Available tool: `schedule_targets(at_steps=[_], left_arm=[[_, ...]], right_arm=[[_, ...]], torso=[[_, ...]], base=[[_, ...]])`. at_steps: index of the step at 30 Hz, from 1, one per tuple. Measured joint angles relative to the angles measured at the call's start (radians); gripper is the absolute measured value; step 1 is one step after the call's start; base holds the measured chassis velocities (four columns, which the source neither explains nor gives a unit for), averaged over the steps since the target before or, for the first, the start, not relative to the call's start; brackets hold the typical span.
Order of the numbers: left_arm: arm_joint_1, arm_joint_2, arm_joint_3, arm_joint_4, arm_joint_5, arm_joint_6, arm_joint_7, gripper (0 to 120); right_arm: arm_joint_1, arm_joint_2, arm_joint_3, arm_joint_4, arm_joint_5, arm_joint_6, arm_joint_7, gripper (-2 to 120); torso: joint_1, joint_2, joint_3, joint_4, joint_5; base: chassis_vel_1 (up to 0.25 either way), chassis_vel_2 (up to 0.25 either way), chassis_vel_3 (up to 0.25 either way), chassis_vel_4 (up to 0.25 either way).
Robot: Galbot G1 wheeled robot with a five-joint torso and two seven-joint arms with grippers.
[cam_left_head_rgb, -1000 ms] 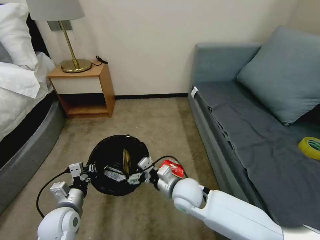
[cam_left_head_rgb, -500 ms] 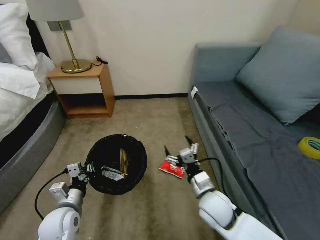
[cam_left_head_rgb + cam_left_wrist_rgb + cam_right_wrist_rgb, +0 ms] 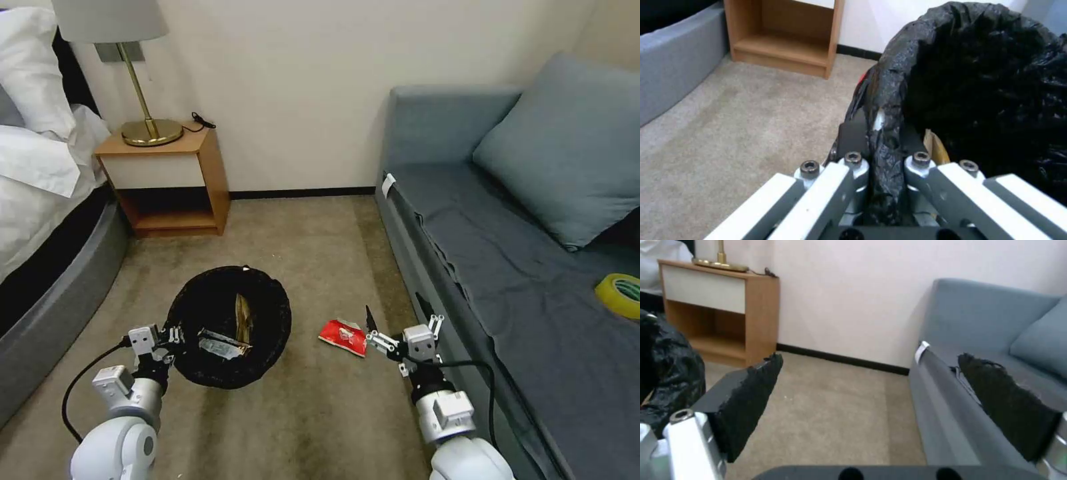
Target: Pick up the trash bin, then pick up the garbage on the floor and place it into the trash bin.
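The trash bin [image 3: 227, 327], round black mesh with a black liner, hangs just above the carpet. My left gripper [image 3: 170, 335] is shut on its near-left rim; in the left wrist view the left gripper [image 3: 882, 133] pinches rim and liner of the trash bin [image 3: 987, 83]. Inside lie a brown-gold wrapper [image 3: 243, 316] and a flat silver packet [image 3: 223, 345]. Garbage still on the floor: a flat red packet [image 3: 343, 337], right of the bin. My right gripper [image 3: 400, 323] hovers open and empty just right of the packet, by the sofa front; its pads [image 3: 751, 400] stand wide apart.
A grey sofa [image 3: 507, 267] runs along the right, with a cushion and a yellow tape roll [image 3: 620, 293] on it. A wooden nightstand [image 3: 167, 180] with a lamp stands at the back left, and a bed [image 3: 40, 220] lies on the left. Open carpet lies ahead.
My right gripper swung from over the bin's rim to the right, past the red packet, and now sits beside the sofa. The bin drifted slightly left in my left gripper.
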Motion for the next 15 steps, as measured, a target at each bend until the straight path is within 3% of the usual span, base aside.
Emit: schedule_targets(at_steps=[15], left_arm=[[0.01,0.003,-0.005,-0.004,0.0,0.002,-0.001,4]], right_arm=[[-0.012,0.0,0.004,0.004,-0.005,0.006,-0.021,100]], torso=[[0.0,0.0,0.0,0.0001,0.0]], base=[[0.0,0.0,0.0,0.0]])
